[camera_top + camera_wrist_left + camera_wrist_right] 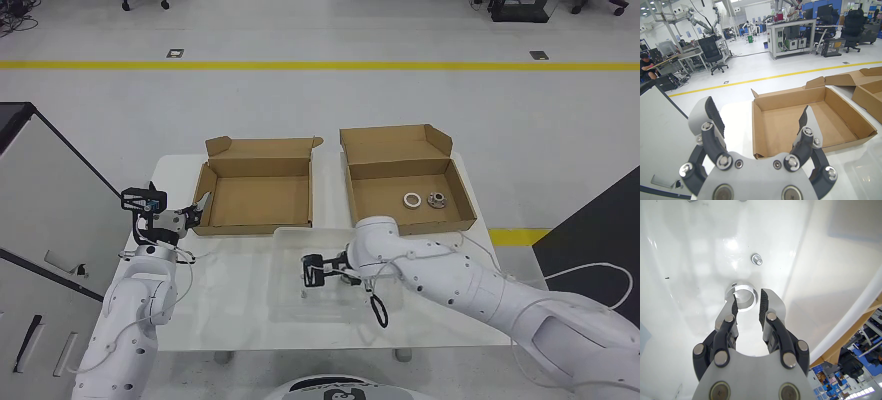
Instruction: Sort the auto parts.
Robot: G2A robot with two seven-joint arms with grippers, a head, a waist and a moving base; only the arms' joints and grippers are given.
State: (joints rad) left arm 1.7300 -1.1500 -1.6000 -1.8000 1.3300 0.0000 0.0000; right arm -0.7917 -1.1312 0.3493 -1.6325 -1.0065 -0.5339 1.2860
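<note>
Hanging low in the bin [696, 247], the right gripper [748, 294] holds its jaws apart about the ring [755, 296], likely lined up for a pinch. A bolt [756, 259] lies just beyond. The left gripper [757, 103], spread and empty, hovers beside the left box [838, 106], apparently keeping clear.

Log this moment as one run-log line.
right gripper: open over metal ring in bin | bolt: beside it | left gripper: open, empty, by left box | right box: white ring, grey part

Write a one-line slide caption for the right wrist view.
Right gripper, open, poised at a metal ring in the white bin, a bolt lying just beyond.
</note>
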